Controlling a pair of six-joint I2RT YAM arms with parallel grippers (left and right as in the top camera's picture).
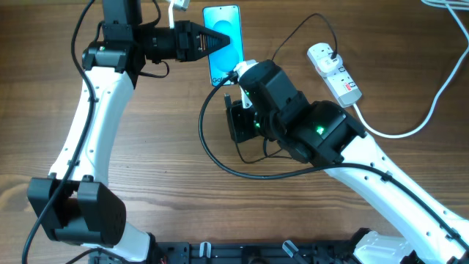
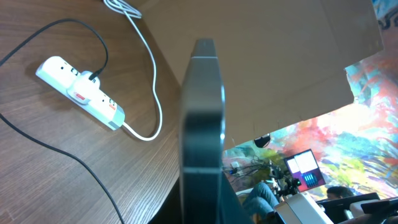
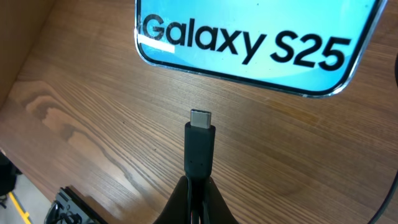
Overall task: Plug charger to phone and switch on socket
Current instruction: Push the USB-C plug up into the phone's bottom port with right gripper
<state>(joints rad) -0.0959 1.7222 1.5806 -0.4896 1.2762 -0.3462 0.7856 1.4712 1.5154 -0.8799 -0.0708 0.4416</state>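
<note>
Listing what we see, item by item:

1. Phone [image 1: 223, 40]: over the top centre of the wooden table [image 1: 168, 147], teal-blue screen facing up. In the right wrist view the screen reads "Galaxy S25" [image 3: 249, 43]. The left wrist view shows it edge-on as a dark slab [image 2: 202, 124]. It is raised well off the table.

2. Left end effector [image 1: 207, 42]: reaches in from the phone's left side, with its jaws closed narrow on the phone's long edge.

3. Charger [image 1: 203, 132]: a thin black cable that loops wide across the mid table and runs up to the socket's top end. The free end carries a USB-C plug [image 3: 200, 140].

4. Right end effector [image 1: 236, 73]: sits just below the phone's lettered end, pinched tight on the plug body [image 3: 198, 193]. In the right wrist view the metal tip points at the phone's bottom edge. It is near the edge but apart from it, with bare wood between, and it isn't inserted.

5. Socket [image 1: 335, 72]: a short white power strip at the upper right, lying diagonally and well apart from the phone. The left wrist view shows it too [image 2: 81, 93], with small red switches [image 2: 78, 96]. Their position is too small to read.

6. White lead [image 1: 410, 132]: a thick cable that leaves the socket's lower end, curves right and runs up to a coil on the table.
</note>
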